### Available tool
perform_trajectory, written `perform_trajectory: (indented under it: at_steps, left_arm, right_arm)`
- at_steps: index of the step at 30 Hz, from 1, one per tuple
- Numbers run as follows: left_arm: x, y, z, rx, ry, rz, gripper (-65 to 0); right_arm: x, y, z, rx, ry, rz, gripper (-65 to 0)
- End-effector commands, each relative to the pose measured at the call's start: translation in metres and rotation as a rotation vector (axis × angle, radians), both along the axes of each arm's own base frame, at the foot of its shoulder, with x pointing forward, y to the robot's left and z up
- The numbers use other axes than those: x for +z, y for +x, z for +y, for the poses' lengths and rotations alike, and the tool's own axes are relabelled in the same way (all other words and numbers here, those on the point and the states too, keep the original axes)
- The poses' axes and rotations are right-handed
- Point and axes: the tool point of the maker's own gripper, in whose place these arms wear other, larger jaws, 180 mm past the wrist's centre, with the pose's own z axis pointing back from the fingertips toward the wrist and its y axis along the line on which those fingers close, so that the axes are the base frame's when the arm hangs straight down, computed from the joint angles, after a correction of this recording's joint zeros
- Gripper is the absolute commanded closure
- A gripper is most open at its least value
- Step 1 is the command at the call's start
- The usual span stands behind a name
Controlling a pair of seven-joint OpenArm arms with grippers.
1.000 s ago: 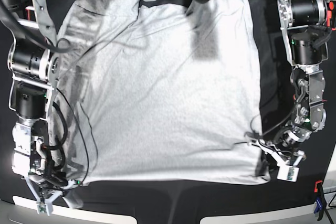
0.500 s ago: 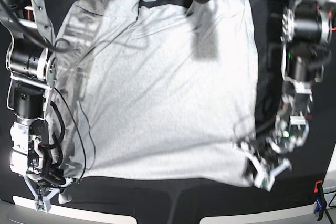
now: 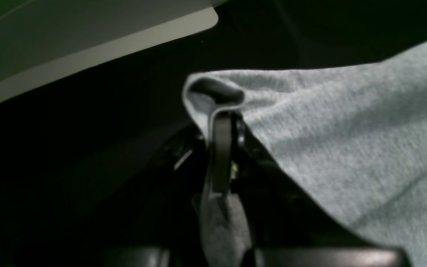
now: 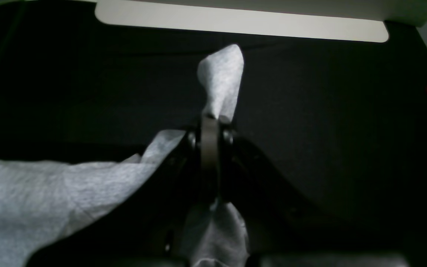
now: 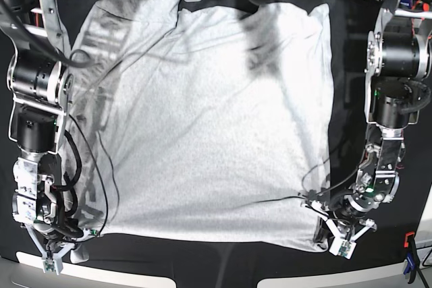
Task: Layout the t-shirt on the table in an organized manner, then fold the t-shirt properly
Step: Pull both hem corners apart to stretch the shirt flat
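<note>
At the near edge of the black worktop [image 5: 223,261], the right gripper [image 5: 52,261] is clamped on one bottom corner of the t-shirt [image 5: 209,119], a tuft of grey cloth poking out past its closed jaws in the right wrist view. The left gripper [image 5: 341,237] is likewise closed on the opposite bottom corner, the hem folded over its fingertip in the left wrist view. Between them the hem runs nearly straight. Beyond, the shirt lies spread across the worktop, lightly wrinkled, its far side bunched near the back edge
</note>
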Motion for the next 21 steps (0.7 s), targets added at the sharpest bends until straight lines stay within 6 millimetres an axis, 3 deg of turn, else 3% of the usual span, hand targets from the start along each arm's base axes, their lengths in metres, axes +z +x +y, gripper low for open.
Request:
perform_trajectory:
  at_steps: [1, 6, 11, 21]
  left_arm:
    - [0.037, 0.015, 0.004, 0.009, -0.013, -0.095, 0.0]
    - [0.039, 0.016, 0.004, 0.009, -0.014, -0.100, 0.0]
    - [0.053, 0.023, 0.005, 0.011, -0.008, -0.114, 0.0]
    - [0.065, 0.029, 0.005, 0.013, -0.002, -0.123, 0.0]
  right_arm:
    - [0.041, 0.013, -0.008, -0.011, -0.012, -0.097, 0.0]
    - [0.051, 0.017, -0.008, -0.011, -0.011, -0.115, 0.0]
    - [0.069, 0.023, -0.008, -0.012, -0.010, -0.141, 0.0]
    - [0.070, 0.024, -0.007, -0.013, 0.002, -0.140, 0.0]
